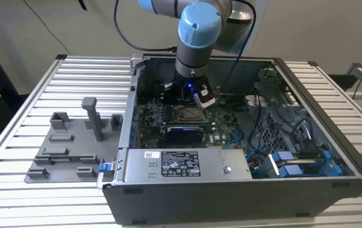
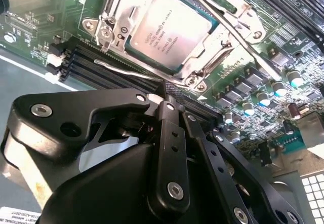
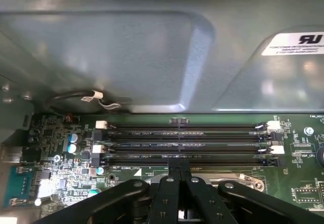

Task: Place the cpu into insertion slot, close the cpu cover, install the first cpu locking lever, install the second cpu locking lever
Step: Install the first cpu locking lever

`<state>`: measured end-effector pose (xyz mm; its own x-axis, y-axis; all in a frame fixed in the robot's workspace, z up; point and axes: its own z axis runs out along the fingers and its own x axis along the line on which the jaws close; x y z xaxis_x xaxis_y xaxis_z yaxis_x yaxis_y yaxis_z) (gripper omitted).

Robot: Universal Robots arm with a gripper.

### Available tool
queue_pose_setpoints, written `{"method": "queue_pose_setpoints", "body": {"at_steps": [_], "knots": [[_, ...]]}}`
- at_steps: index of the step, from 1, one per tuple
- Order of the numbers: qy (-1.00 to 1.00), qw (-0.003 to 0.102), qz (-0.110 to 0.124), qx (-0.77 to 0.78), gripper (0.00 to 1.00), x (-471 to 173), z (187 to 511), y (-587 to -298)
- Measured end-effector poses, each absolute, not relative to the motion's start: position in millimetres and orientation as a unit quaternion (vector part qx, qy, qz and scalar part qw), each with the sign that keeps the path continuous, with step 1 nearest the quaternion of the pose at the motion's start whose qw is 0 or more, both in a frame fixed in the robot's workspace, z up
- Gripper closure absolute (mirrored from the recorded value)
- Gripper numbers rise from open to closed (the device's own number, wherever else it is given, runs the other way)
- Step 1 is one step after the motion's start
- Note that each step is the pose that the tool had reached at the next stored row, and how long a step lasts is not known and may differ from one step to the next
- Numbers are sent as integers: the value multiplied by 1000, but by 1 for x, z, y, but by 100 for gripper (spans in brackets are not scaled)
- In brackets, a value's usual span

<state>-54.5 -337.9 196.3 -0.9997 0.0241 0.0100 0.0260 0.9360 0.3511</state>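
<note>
Exterior view: an open grey computer case lies on a slatted metal table. 1 robot arm reaches down into the far half of the case. Its gripper hangs low over the green circuit board, just beyond the insertion slot, a small silvery square near the middle of the board. A grey tray of holders sits on the table to the exterior view's left of the case. A boxy power unit lies along the case's near edge.

Second wrist view: the cpu sits flat in its socket, pale metal top upward. The cpu cover lies down around it as a silvery frame. 1 thin locking lever runs along the side of the socket nearest the gripper. A second lever crosses the far side. The 2 black fingers are pressed together with nothing seen between them, their tip right at the near lever's end. I cannot tell whether it touches.

First wrist view: the gripper again has its fingers closed, pointing toward 4 long black memory slots and the grey case wall beyond.
</note>
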Motion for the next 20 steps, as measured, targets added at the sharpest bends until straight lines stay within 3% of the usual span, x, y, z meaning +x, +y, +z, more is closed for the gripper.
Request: {"method": "queue_pose_setpoints", "body": {"at_steps": [20], "knots": [[-984, 3, -178, -13, 89, -39, 193, -338]]}}
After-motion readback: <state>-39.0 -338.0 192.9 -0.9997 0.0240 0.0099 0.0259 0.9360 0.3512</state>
